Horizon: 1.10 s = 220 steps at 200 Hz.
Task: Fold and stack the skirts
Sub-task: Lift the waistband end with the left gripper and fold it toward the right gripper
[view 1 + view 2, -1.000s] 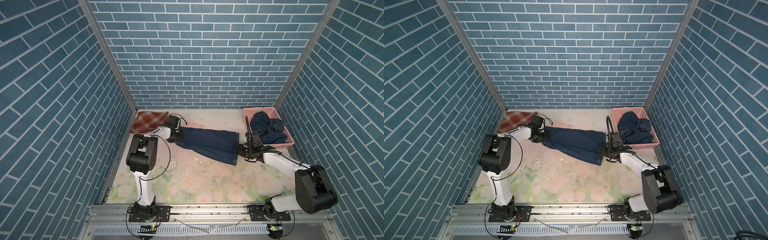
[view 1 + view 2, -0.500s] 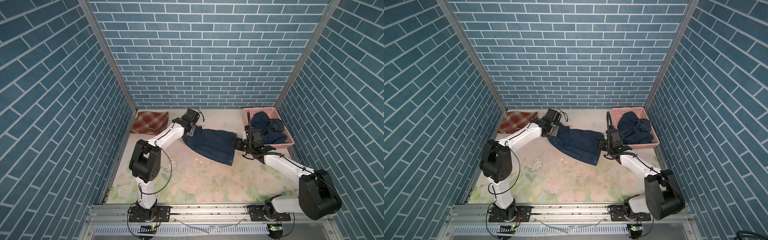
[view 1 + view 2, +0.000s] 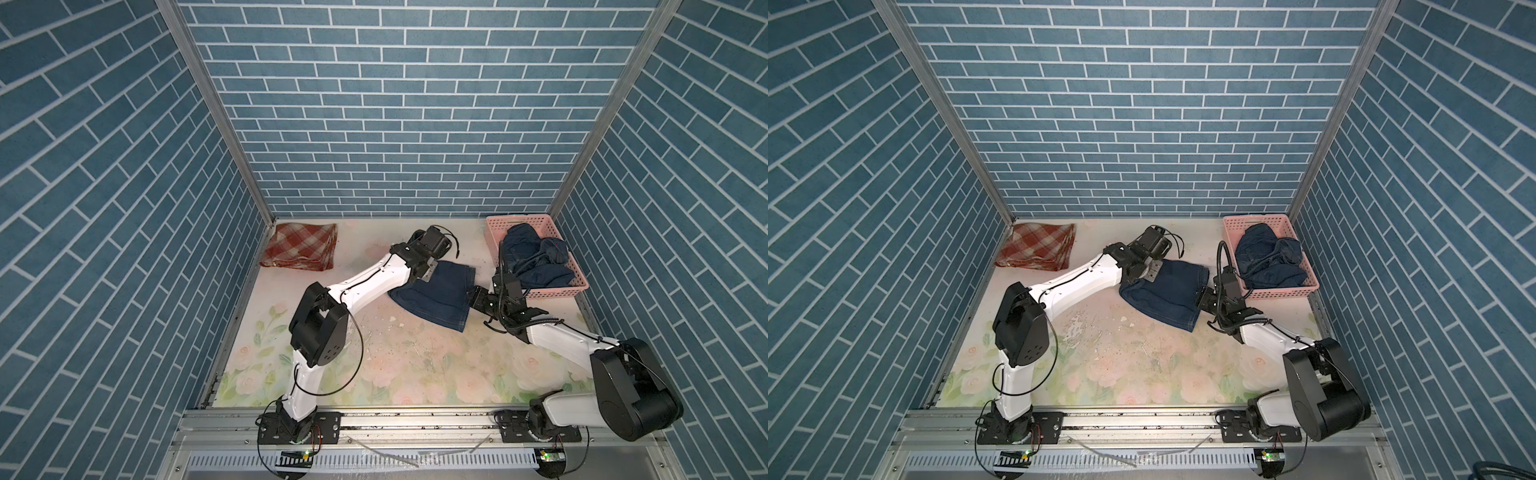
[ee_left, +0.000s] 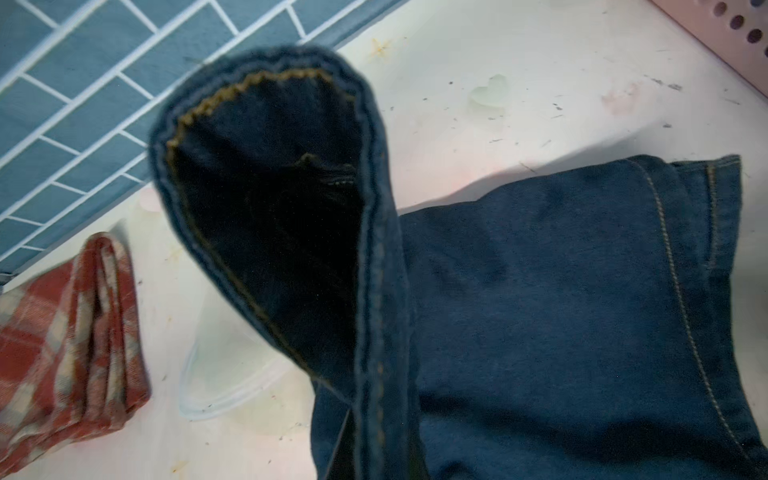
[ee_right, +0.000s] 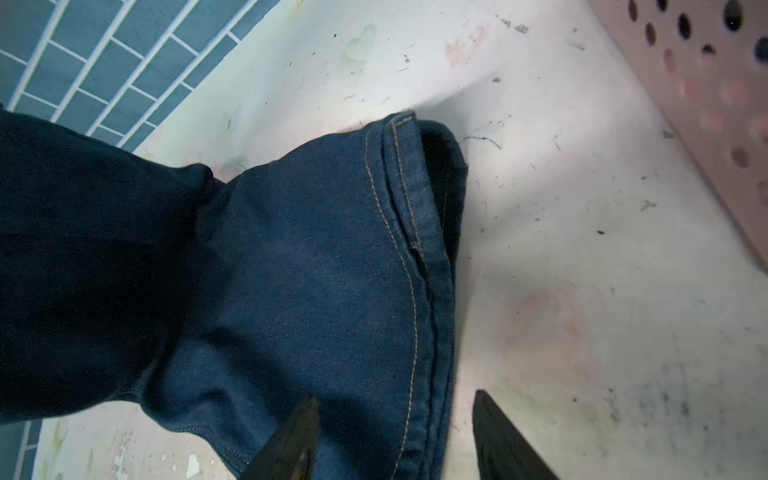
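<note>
one tan-stitched denim skirt point(image 3: 441, 296) hangs pinched in the left pincer point(image 3: 429, 273).

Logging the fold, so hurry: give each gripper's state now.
Left gripper: closed, holding the denim skirt by a lifted edge.
Right gripper: open, jaws astride the skirt's hem, not gripping.

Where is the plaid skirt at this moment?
In both top views the plaid skirt lies folded in the far left corner of the table, apart from the denim skirt.
</note>
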Available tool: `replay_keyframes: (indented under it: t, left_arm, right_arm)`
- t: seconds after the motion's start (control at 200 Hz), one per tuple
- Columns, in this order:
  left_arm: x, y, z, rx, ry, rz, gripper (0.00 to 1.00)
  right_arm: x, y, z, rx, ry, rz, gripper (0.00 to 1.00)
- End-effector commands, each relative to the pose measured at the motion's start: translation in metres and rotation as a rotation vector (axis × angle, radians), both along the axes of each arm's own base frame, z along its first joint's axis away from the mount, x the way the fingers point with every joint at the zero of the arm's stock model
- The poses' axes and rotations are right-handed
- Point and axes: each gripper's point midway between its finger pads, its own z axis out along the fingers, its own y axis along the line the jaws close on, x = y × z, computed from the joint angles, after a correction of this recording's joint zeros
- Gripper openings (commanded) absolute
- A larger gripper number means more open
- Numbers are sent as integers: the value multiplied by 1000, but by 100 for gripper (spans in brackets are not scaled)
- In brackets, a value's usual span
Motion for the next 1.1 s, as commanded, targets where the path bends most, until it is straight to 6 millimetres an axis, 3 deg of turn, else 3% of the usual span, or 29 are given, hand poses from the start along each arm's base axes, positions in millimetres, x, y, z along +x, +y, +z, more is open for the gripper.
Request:
replay_keyframes:
  t: [0.0, 0.225, 0.36, 0.53, 0.64, 0.82, 1.095]
  left_arm:
    - [-14, -30, -9, -38, 42, -38, 0]
    - [-24, -47, -22, -76, 85, -59, 0]
    - [-29, -55, -27, -104, 106, -66, 0]
    - [-32, -63, -28, -128, 124, -71, 0]
    - [-31, -65, -23, -141, 124, -72, 0]
    - [-33, -77, -24, -179, 155, -77, 0]
    - [-38, -93, -56, -186, 248, -57, 0]
  right_arm:
    - [-5, -5, -13, 70, 41, -55, 56]
    - [-6, 0, -41, 149, 88, -56, 48]
    - [-1, 8, -52, 210, 103, -45, 37]
    - [8, 15, -62, 251, 110, -45, 9]
    - [10, 18, -68, 262, 112, -46, 0]
    - [11, 20, -74, 280, 117, -49, 0]
    - [9, 20, -78, 284, 119, -55, 0]
